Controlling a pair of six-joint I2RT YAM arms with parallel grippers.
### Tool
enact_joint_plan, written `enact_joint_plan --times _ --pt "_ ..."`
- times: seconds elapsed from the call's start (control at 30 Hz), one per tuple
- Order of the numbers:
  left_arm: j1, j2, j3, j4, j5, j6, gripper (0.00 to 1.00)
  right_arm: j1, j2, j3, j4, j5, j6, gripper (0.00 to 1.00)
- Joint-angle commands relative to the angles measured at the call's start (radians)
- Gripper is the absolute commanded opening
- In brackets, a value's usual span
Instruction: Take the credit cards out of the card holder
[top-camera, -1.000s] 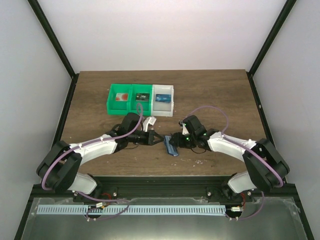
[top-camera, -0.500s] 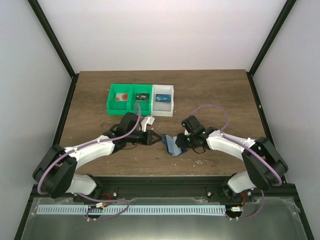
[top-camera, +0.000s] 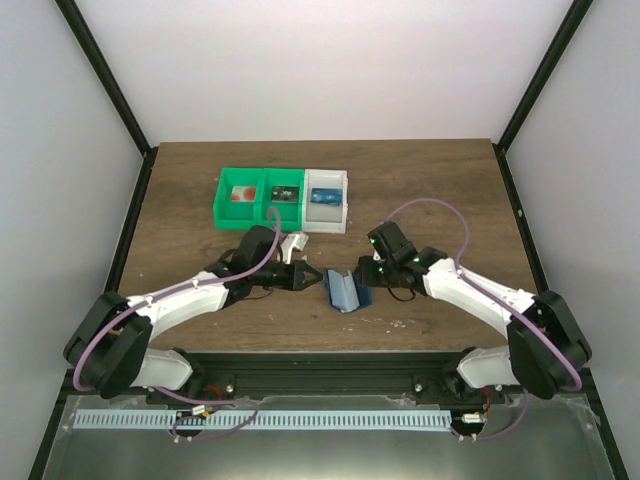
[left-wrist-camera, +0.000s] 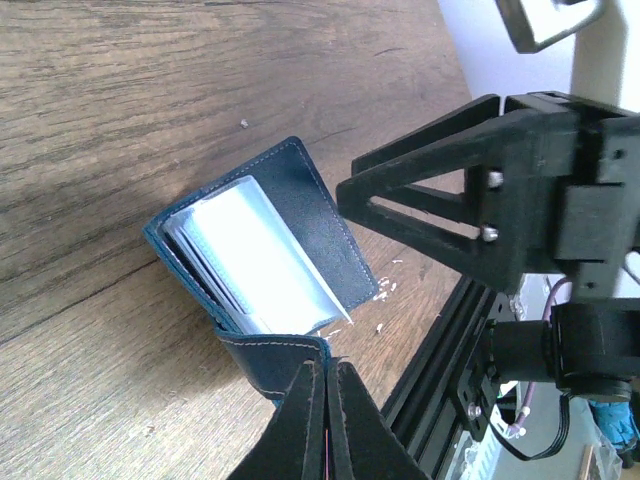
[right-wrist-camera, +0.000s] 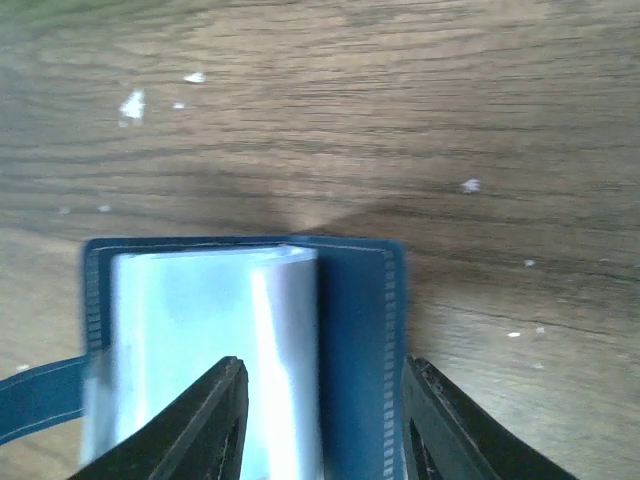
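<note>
The left gripper (left-wrist-camera: 325, 378) is clamped tight on the navy strap (left-wrist-camera: 268, 355) of the card holder (left-wrist-camera: 255, 260), which is held open above the wooden table (top-camera: 430, 190) between the arms. The right gripper (right-wrist-camera: 322, 380) hangs over it, jaws parted astride its right half. The wrist views show its clear pocket panel (right-wrist-camera: 200, 330). Only the top view shows the green and white bins (top-camera: 240, 218) farther back.

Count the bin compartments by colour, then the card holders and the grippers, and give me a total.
Green bin compartments: 2
White bin compartments: 1
Card holder: 1
Grippers: 2 (left gripper, right gripper)
Total: 6
</note>
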Motion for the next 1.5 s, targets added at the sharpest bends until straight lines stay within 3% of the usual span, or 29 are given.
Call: enact_joint_plan --times 0.0,0.17,0.33,0.67,1.07,1.47 --pt "0.002 -0.021 -0.003 0.016 -0.001 0.005 0.00 0.007 -0.062 0.016 0.058 -0.137 0.024 0.42" --pt "0.002 -0.016 -0.008 0.031 0.009 -0.005 0.00 0.011 -0.083 -0.068 0.254 -0.341 0.080 0.41" --pt "0.002 -0.014 0.002 0.026 0.011 -0.004 0.00 0.042 -0.034 -0.079 0.302 -0.368 0.091 0.41" --pt "0.003 -0.009 0.009 0.017 0.007 -0.002 0.00 0.053 0.052 -0.094 0.290 -0.345 0.066 0.48" --pt "0.002 -0.003 0.017 0.014 0.005 -0.003 0.00 0.055 0.081 -0.102 0.277 -0.293 0.053 0.35" --pt "0.003 -0.001 0.022 0.005 0.001 -0.001 0.00 0.054 0.046 -0.066 0.187 -0.197 0.033 0.36"
